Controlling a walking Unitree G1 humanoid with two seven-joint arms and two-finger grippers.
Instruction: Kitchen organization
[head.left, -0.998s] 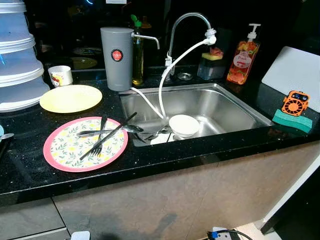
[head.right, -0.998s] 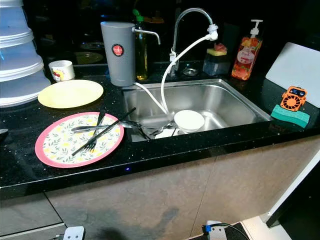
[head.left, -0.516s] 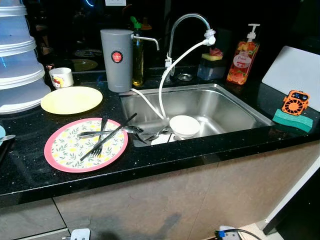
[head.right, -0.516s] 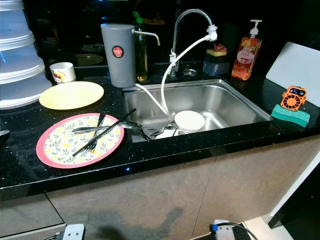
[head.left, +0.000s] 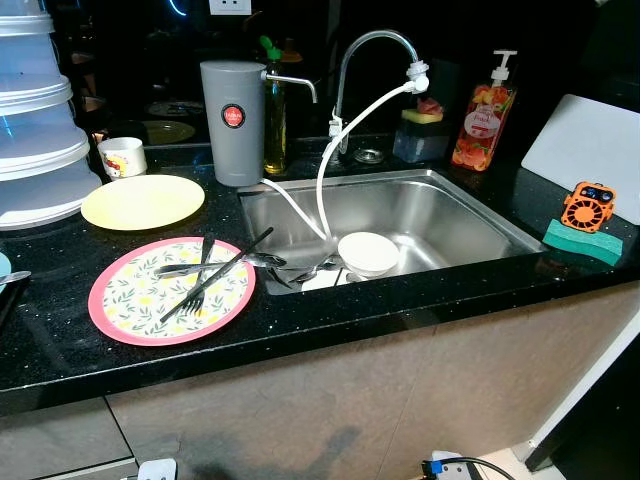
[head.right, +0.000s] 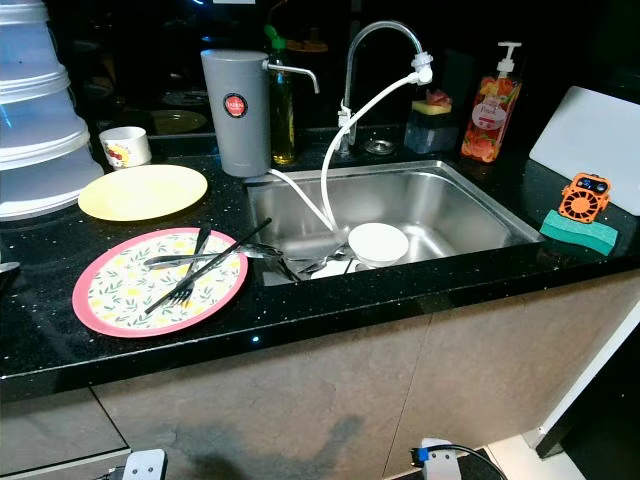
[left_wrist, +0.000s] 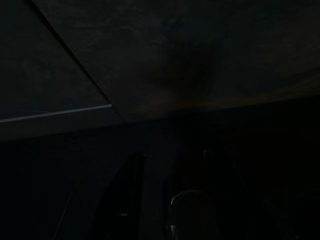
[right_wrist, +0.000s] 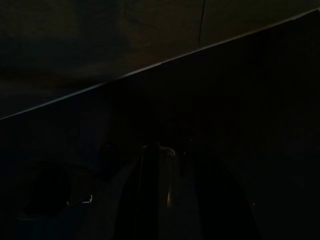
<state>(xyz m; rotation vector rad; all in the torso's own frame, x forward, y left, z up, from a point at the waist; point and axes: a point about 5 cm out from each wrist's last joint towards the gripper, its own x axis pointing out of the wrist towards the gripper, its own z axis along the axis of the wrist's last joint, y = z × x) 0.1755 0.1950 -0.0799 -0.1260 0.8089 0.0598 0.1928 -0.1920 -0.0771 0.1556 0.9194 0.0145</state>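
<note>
Counter (head.left: 60, 330) of black speckled stone ahead of me, steel sink (head.left: 450, 215) set into it. Pink-rimmed floral plate (head.left: 130, 305) sits near the front edge, left of the sink, with a black fork (head.left: 190, 297) and other dark cutlery crossed on it. Yellow plate (head.left: 142, 200) lies behind it, just apart. White bowl (head.left: 367, 252) rests in the sink beside loose cutlery, under a white hose (head.left: 325, 170) from the faucet (head.left: 372, 40). Grey water filter (head.left: 233, 120) stands at the sink's back left corner; soap bottle (head.left: 483, 115) at back right. Green sponge (head.left: 582, 241) and orange gadget (head.left: 589, 204) lie to the right. Both wrist views very dark: left gripper (left_wrist: 165, 200) and right gripper (right_wrist: 160, 180) hang in shade; I cannot tell finger opening on either.
</note>
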